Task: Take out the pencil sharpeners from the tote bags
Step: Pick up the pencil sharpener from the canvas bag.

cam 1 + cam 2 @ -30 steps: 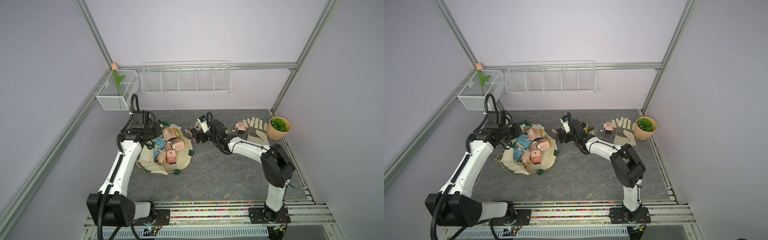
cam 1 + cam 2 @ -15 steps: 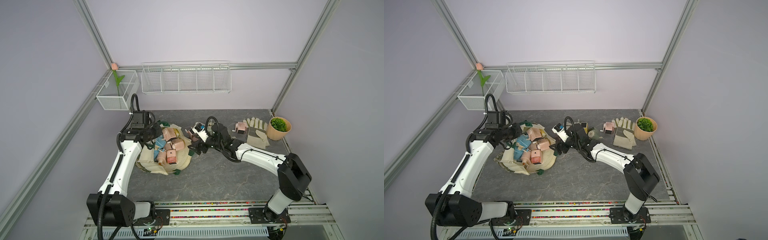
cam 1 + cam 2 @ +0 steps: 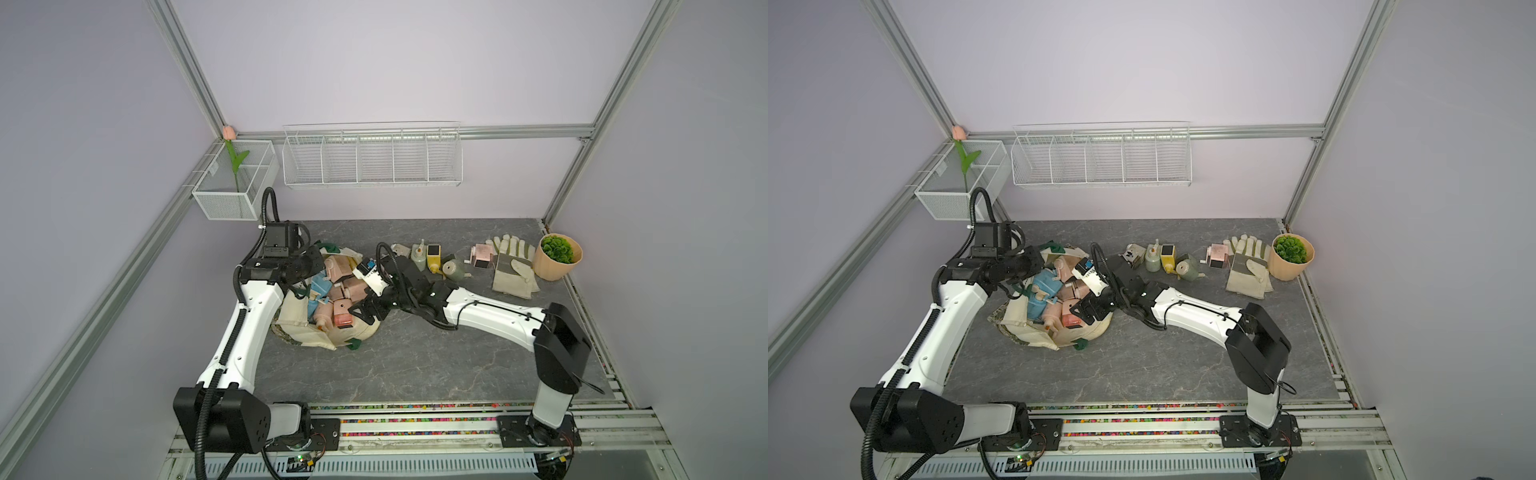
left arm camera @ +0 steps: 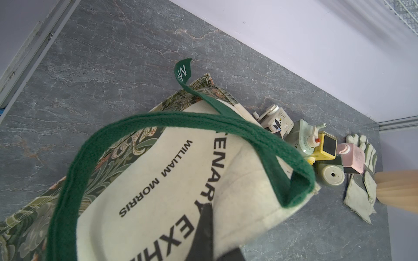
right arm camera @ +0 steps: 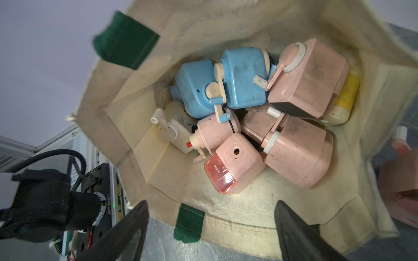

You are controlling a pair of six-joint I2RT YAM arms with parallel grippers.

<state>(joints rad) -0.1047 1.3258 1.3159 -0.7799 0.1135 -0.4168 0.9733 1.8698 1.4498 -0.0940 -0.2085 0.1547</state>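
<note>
The cream tote bag [image 3: 299, 328] with green handles stands upright at the table's left, its mouth gaping. My left gripper [image 4: 208, 206] is shut on its cloth and holds the rim up at the back. Several pencil sharpeners fill it, among them a pink one with a red drawer [image 5: 233, 162] and two blue ones [image 5: 244, 74]. My right gripper [image 5: 211, 204] is open at the mouth's near rim, its fingers either side of that pink sharpener and short of it. Several more sharpeners [image 3: 433, 255] stand in a row on the table behind.
Pale work gloves [image 3: 513, 266] and a tan plant pot [image 3: 557, 257] sit at the back right. A pink sharpener [image 3: 482, 257] stands beside the gloves. A wire shelf [image 3: 372, 160] hangs on the back wall and a mesh box holding a tulip [image 3: 235, 183] on the left wall.
My right gripper has swung from the row of sharpeners at the back over to the bag's mouth and come a little higher. The left arm has kept still.
</note>
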